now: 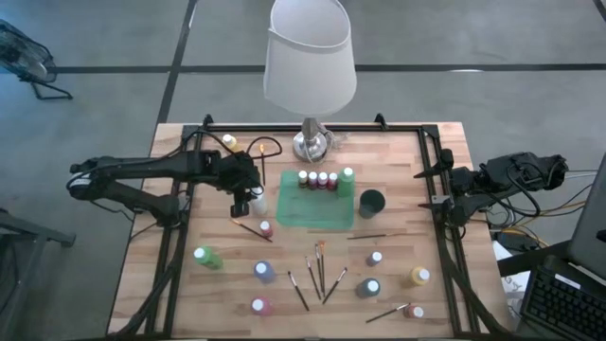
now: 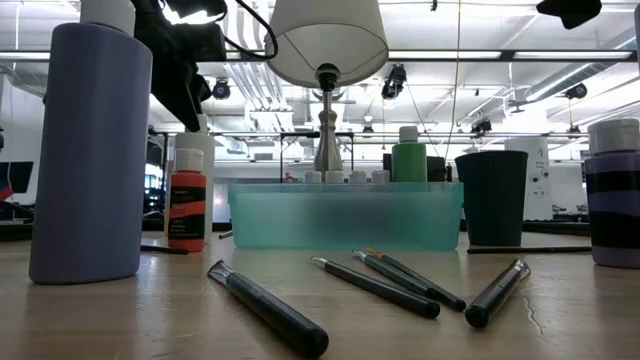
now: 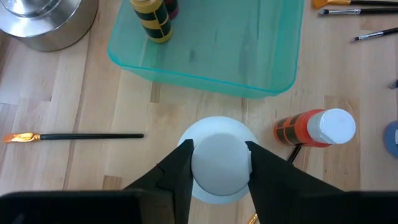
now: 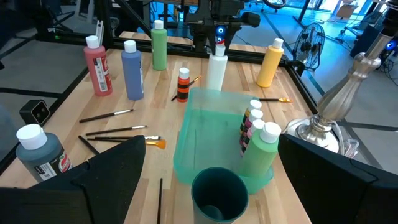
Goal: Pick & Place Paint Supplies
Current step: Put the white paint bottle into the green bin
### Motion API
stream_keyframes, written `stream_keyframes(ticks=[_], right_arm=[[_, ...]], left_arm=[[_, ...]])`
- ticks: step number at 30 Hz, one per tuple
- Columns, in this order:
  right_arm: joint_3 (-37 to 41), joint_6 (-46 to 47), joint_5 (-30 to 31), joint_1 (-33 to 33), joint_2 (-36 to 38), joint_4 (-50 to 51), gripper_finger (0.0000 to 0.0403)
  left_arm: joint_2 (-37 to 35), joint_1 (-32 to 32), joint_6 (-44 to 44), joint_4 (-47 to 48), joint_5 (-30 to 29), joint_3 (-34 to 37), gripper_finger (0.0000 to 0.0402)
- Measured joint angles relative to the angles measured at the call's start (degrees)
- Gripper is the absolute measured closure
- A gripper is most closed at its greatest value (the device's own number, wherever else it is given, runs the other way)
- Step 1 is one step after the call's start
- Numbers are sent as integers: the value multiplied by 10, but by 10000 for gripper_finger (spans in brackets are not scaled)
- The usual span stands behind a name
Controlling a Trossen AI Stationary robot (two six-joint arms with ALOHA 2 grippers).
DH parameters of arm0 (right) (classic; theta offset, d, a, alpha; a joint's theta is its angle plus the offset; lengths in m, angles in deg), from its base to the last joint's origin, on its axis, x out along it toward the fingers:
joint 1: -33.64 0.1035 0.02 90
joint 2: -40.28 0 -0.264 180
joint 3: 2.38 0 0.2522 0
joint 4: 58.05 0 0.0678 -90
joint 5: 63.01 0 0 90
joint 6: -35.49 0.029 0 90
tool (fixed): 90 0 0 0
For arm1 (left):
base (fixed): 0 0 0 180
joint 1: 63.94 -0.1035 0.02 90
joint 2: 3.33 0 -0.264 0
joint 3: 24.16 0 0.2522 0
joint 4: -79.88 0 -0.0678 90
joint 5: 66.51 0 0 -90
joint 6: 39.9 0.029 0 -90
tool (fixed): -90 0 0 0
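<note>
Round white cap [image 3: 216,163] — left gripper [image 3: 219,167] clamped

Bottle labels too blurred; no readable text.

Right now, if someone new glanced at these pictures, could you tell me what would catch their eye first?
Probably the white-shaded lamp at the table's far edge, towering over the translucent green tray in the middle, with paint bottles lined along the tray's far side. Next, the left gripper, just left of the tray, closed around the cap of a white bottle. More bottles and brushes lie scattered nearer the front.
</note>
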Motion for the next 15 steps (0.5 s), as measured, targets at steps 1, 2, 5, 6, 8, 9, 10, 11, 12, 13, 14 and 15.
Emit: stream_keyframes(ticks=[1, 2, 5, 6, 8, 9, 10, 11, 12, 13, 14, 15], right_arm=[[0, 1, 0, 0, 0, 0, 39], [0, 0, 0, 0, 0, 0, 39], [0, 0, 0, 0, 0, 0, 39], [0, 0, 0, 0, 0, 0, 39], [0, 0, 0, 0, 0, 0, 39], [0, 0, 0, 0, 0, 0, 39], [0, 0, 0, 0, 0, 0, 39], [0, 0, 0, 0, 0, 0, 39], [0, 0, 0, 0, 0, 0, 39], [0, 0, 0, 0, 0, 0, 39], [0, 0, 0, 0, 0, 0, 39], [0, 0, 0, 0, 0, 0, 39]], left_arm=[[0, 0, 0, 2, 0, -1, 270], [0, 0, 0, 6, 0, -3, 270], [0, 0, 2, 15, -1, -12, 270], [0, 0, 2, 16, -1, -16, 270], [0, 0, 5, 16, -1, -28, 270], [0, 0, 7, 17, -3, -34, 270], [0, 0, 10, 20, -5, -39, 270], [0, 0, 12, 25, -7, -43, 270], [0, 0, 14, 31, -8, -49, 270], [0, 0, 16, 36, -9, -54, 270], [0, 0, 18, 40, -11, -61, 270], [0, 0, 21, 43, -13, -69, 270]])
